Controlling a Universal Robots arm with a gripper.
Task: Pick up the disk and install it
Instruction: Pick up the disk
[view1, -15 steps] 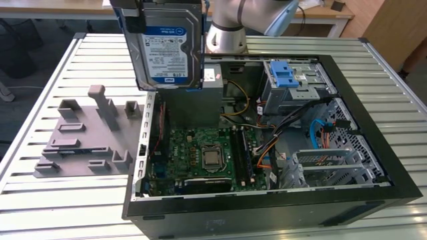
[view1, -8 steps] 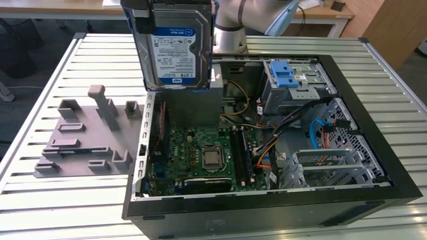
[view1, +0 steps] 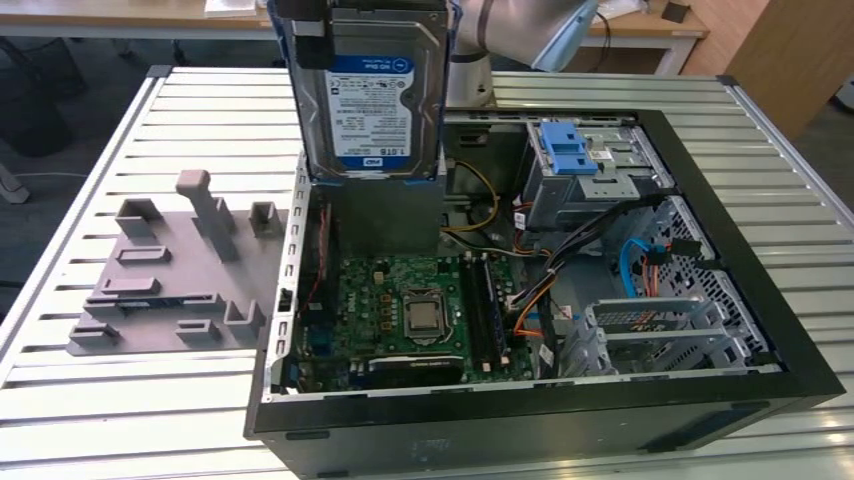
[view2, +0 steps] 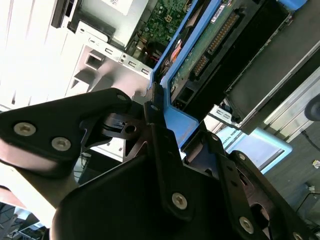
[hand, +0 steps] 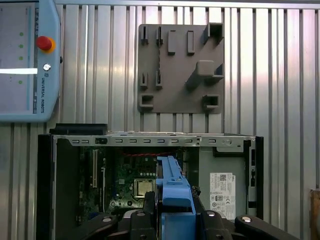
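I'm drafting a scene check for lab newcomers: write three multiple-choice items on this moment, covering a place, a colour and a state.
1. Where is the disk? A. upright over the open computer case B. on the grey stand C. flat on the table
2. Its bracket is: A. red B. green C. blue
3. The end effector is: A. open B. shut on the disk C. resting on the table
Answers: A, it hangs above the case; C, blue edges show; B, it clamps the bracket.
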